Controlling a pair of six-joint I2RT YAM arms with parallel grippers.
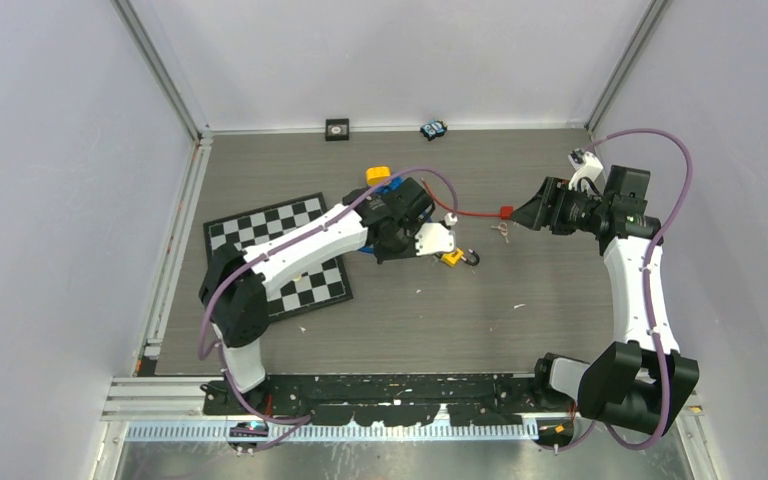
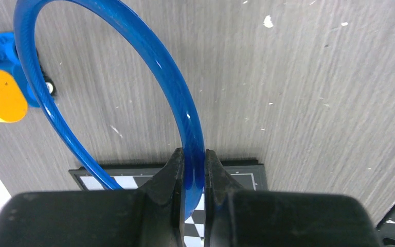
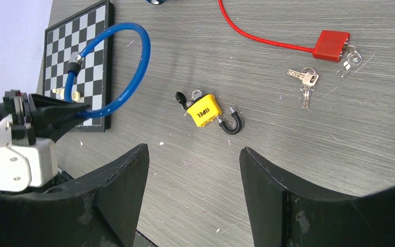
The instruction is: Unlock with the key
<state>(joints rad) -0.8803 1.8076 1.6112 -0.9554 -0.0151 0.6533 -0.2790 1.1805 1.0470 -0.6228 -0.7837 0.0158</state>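
Left gripper (image 2: pixel 194 160) was found pressed together on the blue cable (image 2: pixel 187 121), the loop being pinched between the fingers and held up off the table (image 1: pixel 560 320). Right gripper (image 3: pixel 194 157) was held spread and empty above the boards, with nothing between its jaws.

The loose keys (image 3: pixel 304 80) were noted flat on the table, just beside the red lock (image 3: pixel 331 45) and its red cable, and apart from both grippers. A yellow padlock (image 3: pixel 204 109) was seen nearer the middle, its black shackle swung out. Whether a key was seated in it could not be told.

Risks, as judged:
- The keys lay flat and thin — a pinch from above could slide off them or push them along the grain.
- The wrong key could be taken; a second small bunch was lying against the red lock, and no match to a lock could be read.
- The blue cable was gripped on round, glossy plastic, so it could twist or slip under insertion force.
- The cable's keyhole was not visible in any view — misalignment was judged likely.
- The chessboard (image 3: pixel 90 51) lay under the left arm and could be nudged.
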